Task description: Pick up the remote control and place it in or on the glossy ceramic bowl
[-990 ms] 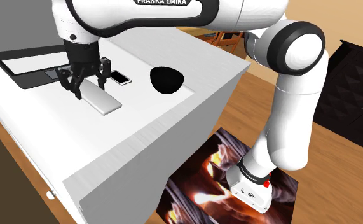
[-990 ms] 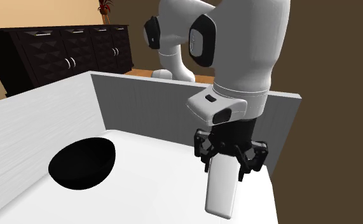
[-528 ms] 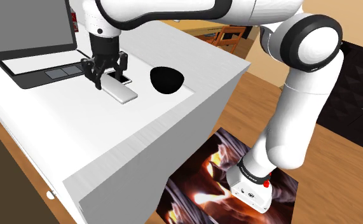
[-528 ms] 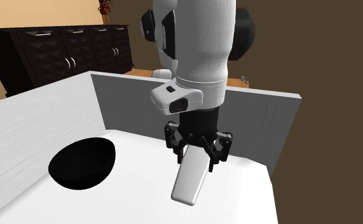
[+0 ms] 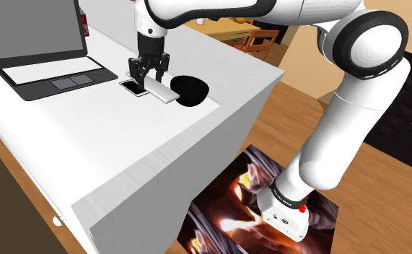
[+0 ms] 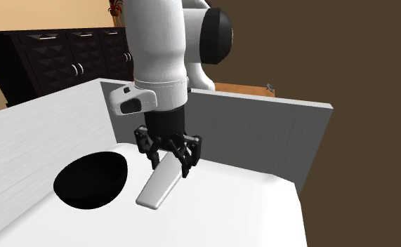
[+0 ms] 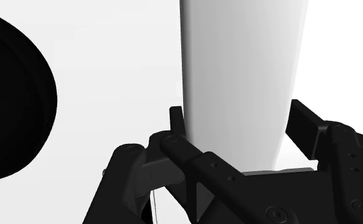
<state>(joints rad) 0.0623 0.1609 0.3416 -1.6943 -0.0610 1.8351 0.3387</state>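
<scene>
My black gripper (image 5: 150, 75) is shut on one end of the remote control (image 5: 163, 93), a plain pale grey slab that slants down from the fingers above the white table (image 5: 89, 144). The remote's free end (image 6: 152, 197) hangs close beside the glossy black bowl (image 6: 92, 179), which stands on the table at the shoulder view's right of the gripper (image 6: 169, 153). In the wrist view the remote (image 7: 243, 76) runs out from between the two fingers (image 7: 176, 119), with the bowl (image 7: 11, 95) off to one side.
An open laptop (image 5: 42, 50) and a small phone (image 5: 133, 87) lie on the table at the shoulder view's left of the gripper. A grey upright panel (image 6: 255, 133) stands behind the gripper. Past the table's edge are a wooden floor and a patterned rug (image 5: 247, 198).
The arm has carried the remote from beside the laptop across the table to the bowl's edge. The grip has stayed shut throughout.
</scene>
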